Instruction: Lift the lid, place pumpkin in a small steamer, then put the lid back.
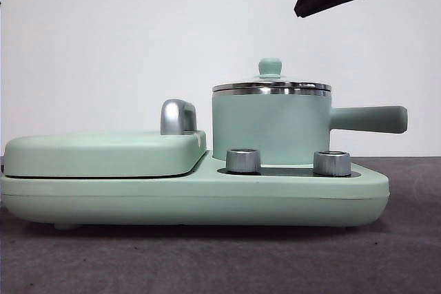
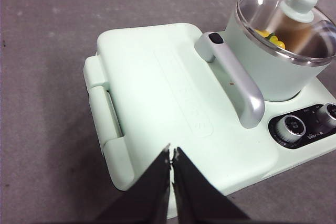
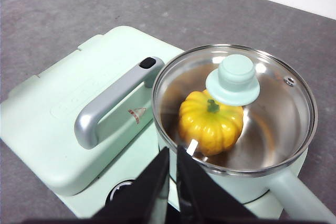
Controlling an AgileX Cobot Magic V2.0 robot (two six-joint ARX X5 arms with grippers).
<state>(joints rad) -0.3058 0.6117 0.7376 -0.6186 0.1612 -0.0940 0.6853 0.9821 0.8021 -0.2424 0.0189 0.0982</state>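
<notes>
the task looked finished, with nothing left but to draw the arms away. in the right wrist view the right gripper had its jaws pressed together, holding nothing, poised above the near rim of the steamer. beyond it the pumpkin sat inside the pot, under the lid, which lay seated on the rim. the left gripper was likewise pinched closed and empty, above the flat cover.

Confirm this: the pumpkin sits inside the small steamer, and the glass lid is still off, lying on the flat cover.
Not quite. The pumpkin is inside the small steamer, but the lid is already back on its rim, as the right wrist view shows; nothing lies on the flat cover.
</notes>
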